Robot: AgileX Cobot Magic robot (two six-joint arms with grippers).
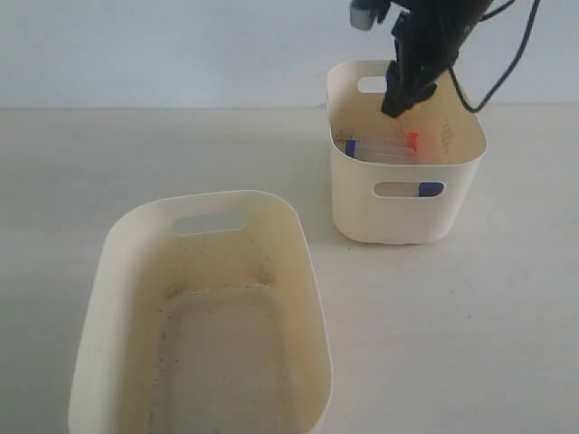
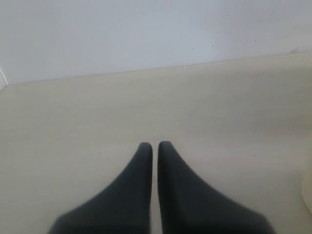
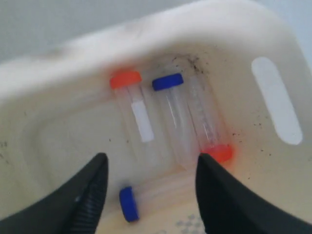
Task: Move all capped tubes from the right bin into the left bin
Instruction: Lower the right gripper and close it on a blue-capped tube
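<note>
All four capped tubes (image 3: 144, 122) lie on the floor of the right bin (image 1: 407, 221), three side by side and one blue-capped tube crosswise at their ends. The right gripper (image 1: 395, 107) reaches down into that bin from above. Its jaws are spread wide and hold nothing (the tubes lie just beneath its tips). The left bin (image 1: 127, 271) stands apart from the right bin, nearer the camera and leftward. The left gripper (image 2: 154, 145) hangs over the table (image 2: 73, 122), jaws almost touching and gripping nothing.

Four clear capped tubes (image 3: 175, 122), two blue-topped, two orange, flat on the floor of the right bin (image 1: 362, 212); speckled left bin (image 1: 118, 298) nearby.
</note>
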